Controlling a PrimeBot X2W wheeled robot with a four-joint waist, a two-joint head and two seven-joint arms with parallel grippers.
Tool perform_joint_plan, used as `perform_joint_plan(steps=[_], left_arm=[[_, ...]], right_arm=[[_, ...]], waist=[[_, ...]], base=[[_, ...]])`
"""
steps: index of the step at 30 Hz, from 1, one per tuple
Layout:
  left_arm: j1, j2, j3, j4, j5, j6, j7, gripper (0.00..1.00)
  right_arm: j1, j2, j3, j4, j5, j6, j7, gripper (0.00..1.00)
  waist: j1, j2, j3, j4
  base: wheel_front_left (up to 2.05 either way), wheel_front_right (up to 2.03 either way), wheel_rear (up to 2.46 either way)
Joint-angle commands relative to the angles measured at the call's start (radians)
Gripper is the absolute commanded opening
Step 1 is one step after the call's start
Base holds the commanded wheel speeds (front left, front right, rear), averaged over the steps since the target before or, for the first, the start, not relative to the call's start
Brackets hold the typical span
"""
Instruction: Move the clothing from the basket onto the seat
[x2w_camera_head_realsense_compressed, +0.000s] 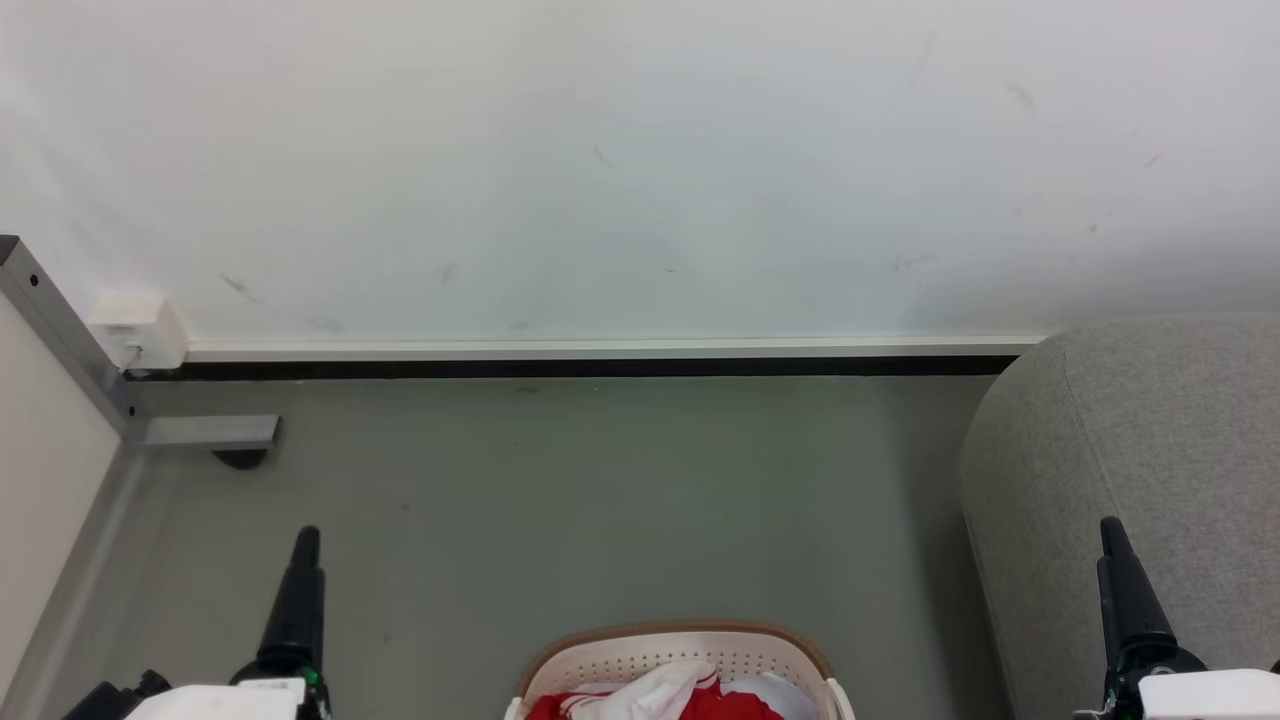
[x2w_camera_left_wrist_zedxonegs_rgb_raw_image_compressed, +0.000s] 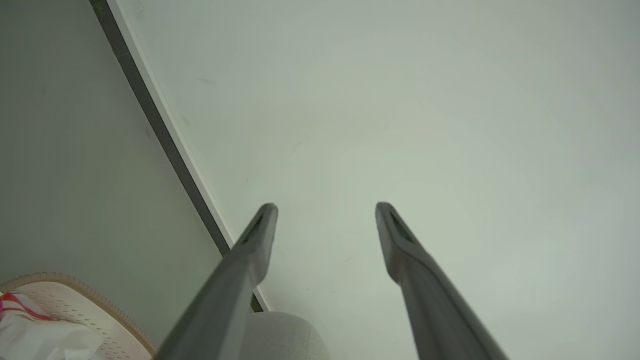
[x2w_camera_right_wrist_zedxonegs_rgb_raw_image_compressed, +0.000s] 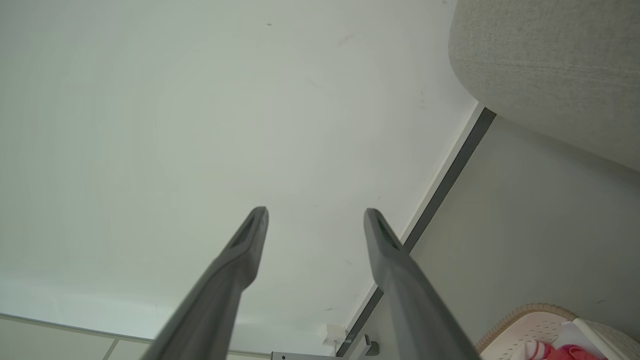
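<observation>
Left gripper (x2w_camera_left_wrist_zedxonegs_rgb_raw_image_compressed: 326, 206), right gripper (x2w_camera_right_wrist_zedxonegs_rgb_raw_image_compressed: 316, 212): fingers spread, empty. Clothing (x2w_camera_head_realsense_compressed: 735, 708): red, heaped in basket (x2w_camera_head_realsense_compressed: 600, 662), low between the two, behind their fingertips; seat (x2w_camera_head_realsense_compressed: 1150, 450) at right. Neither arm seems clearly nearer; heap cropped, long axis untellable.

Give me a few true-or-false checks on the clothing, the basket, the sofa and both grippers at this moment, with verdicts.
1. The red clothing lies in the basket. True.
2. The left gripper is shut on the clothing. False: it is open and holds nothing.
3. The sofa stands to the robot's right of the basket. True.
4. The basket sits on the sofa. False: it stands on the floor beside the sofa.
5. The right gripper is open and empty. True.
</observation>
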Motion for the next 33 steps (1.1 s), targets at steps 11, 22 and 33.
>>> perform_joint_plan(steps=[11,22,33], left_arm=[[0.009,0.008,0.001,-0.059,0.224,-0.004,-0.053,1.00],[0.027,0.009,-0.008,-0.089,0.459,0.007,-0.091,1.00],[0.040,0.013,-0.037,-0.108,0.709,0.011,-0.127,1.00]], right_arm=[[-0.022,-0.017,0.048,-0.062,-0.178,-0.001,-0.050,1.00],[-0.025,-0.026,0.082,-0.052,-0.419,-0.001,-0.089,1.00],[-0.032,-0.041,0.125,-0.018,-0.663,-0.001,-0.123,1.00]], waist=[[0.0000,0.0000,-0.001,-0.005],[0.0000,0.0000,-0.005,-0.010],[0.0000,0.0000,-0.010,-0.014]], base=[[0.00,0.00,0.00],[0.00,0.00,0.00],[0.00,0.00,0.00]])
